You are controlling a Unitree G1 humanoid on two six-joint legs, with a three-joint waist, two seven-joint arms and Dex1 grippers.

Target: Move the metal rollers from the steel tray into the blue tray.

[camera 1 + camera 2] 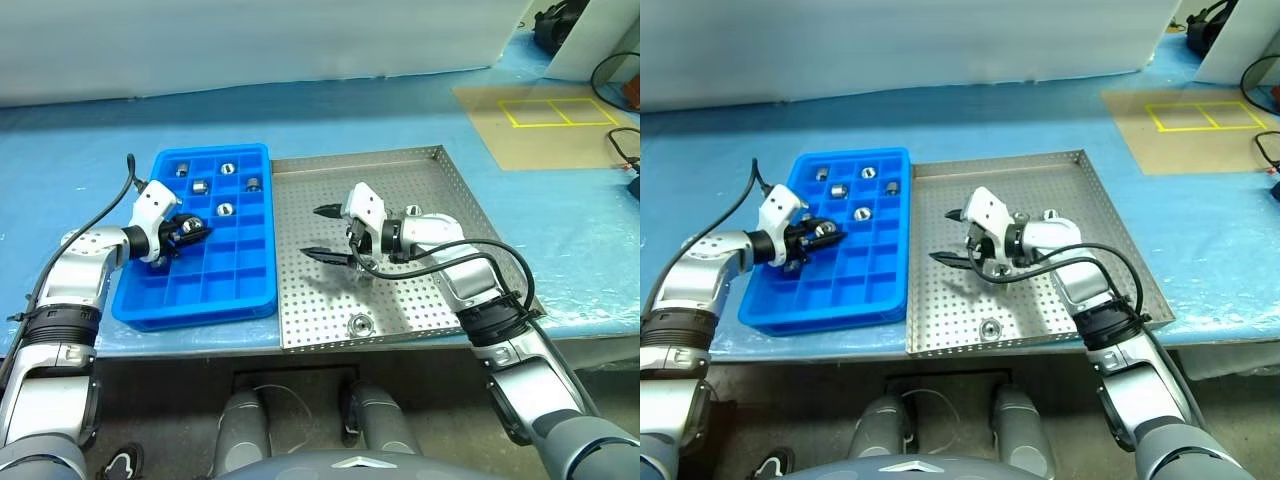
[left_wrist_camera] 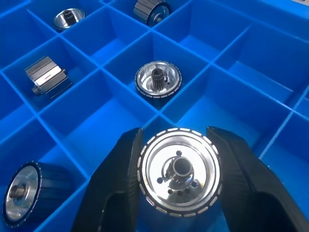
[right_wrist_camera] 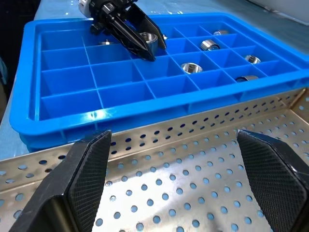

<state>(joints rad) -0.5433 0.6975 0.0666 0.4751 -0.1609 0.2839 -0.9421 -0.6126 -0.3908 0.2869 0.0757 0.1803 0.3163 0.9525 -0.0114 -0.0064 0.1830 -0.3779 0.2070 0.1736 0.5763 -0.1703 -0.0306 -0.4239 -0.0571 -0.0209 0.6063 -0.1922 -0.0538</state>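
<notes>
The blue tray [image 1: 250,270] lies left of the steel tray [image 1: 400,190], edge to edge. My left gripper [image 1: 190,230] hangs low over a cell on the blue tray's left side, opening around a metal roller [image 2: 179,176] that sits upright between its fingers [image 2: 120,169]. Several more metal rollers [image 1: 226,209] rest in cells toward the tray's far end. One metal roller [image 1: 358,324] lies near the steel tray's front rim. My right gripper [image 1: 312,231] hovers over the steel tray's left half, pointing at the blue tray, open and empty.
Both trays sit on a table with a blue cover [image 1: 80,130], close to its front edge. A brown board with yellow tape squares [image 1: 555,110] lies at the back right, with black cables [image 1: 620,150] beside it.
</notes>
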